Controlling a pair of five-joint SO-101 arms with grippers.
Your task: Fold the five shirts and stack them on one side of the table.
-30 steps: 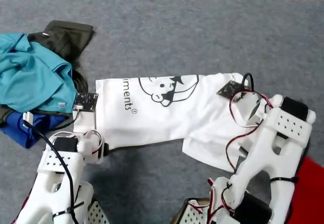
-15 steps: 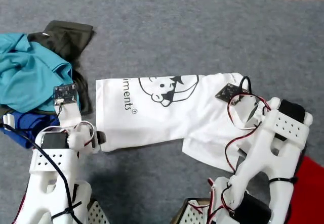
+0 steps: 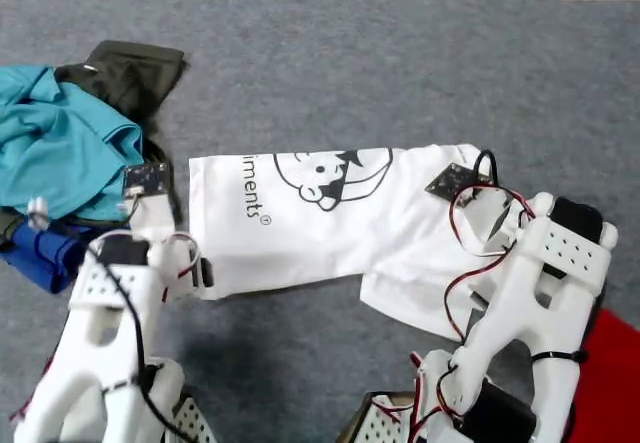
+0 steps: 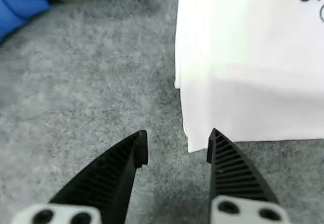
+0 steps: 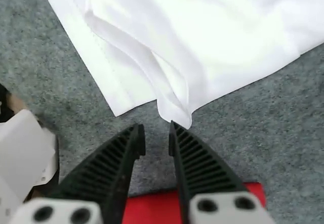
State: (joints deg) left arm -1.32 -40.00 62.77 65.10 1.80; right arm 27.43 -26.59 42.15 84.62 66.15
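While the open left claw [image 4: 177,147] frames the white shirt's [image 4: 253,62] corner, the barely parted right claw [image 5: 156,133] faces its fold.

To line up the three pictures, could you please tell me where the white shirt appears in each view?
High view: white shirt spread mid-table.
Left wrist view: its corner just beyond the left gripper.
Right wrist view: its rumpled edge just beyond the right gripper.
Shared landmark: grey table.
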